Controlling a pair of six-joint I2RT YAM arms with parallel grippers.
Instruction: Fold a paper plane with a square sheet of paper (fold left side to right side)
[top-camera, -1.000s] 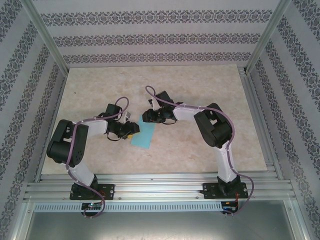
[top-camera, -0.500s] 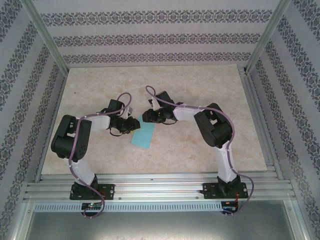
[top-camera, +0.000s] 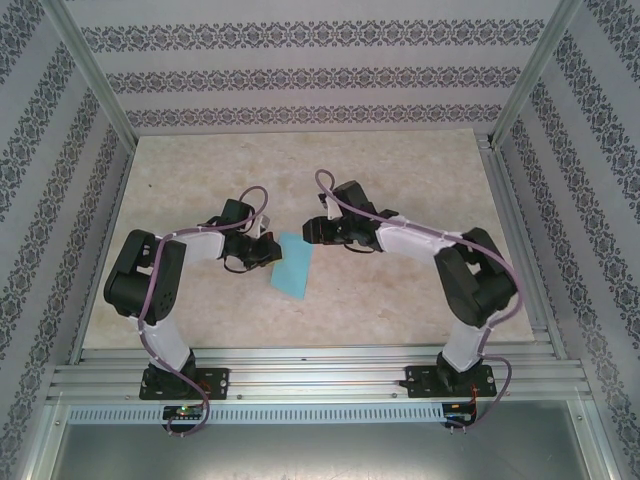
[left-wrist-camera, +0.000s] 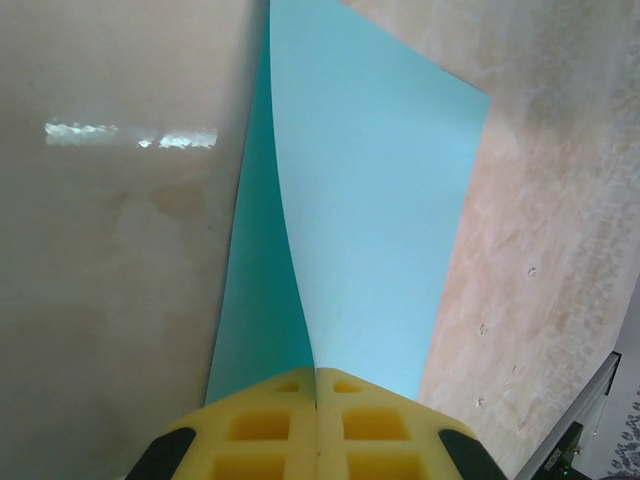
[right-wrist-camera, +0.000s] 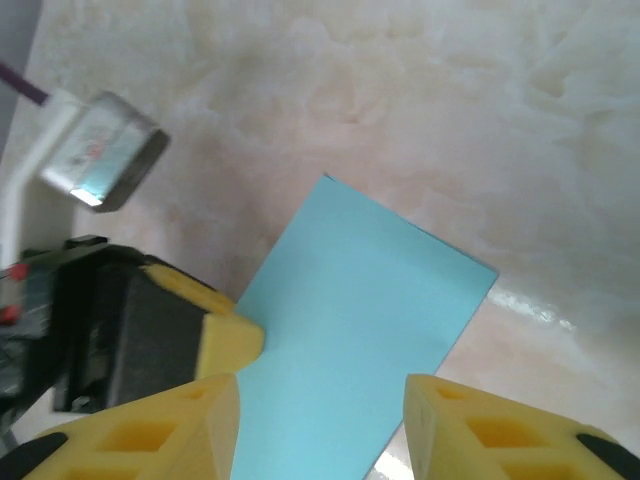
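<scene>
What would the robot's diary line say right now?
square sheet of paper: folded over, on table | left jaws: shut on its edge | right jaws: open by its far end

The folded sheet of paper (top-camera: 293, 266) lies on the table (top-camera: 400, 170), with the left gripper (top-camera: 266, 252) at its left edge and the right gripper (top-camera: 310, 232) by its far edge.

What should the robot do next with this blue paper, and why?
Probably press the fold flat: the left end effector is shut on the sheet of paper, whose top layer bows up off the lower one, while the right end effector hovers open above.
</scene>
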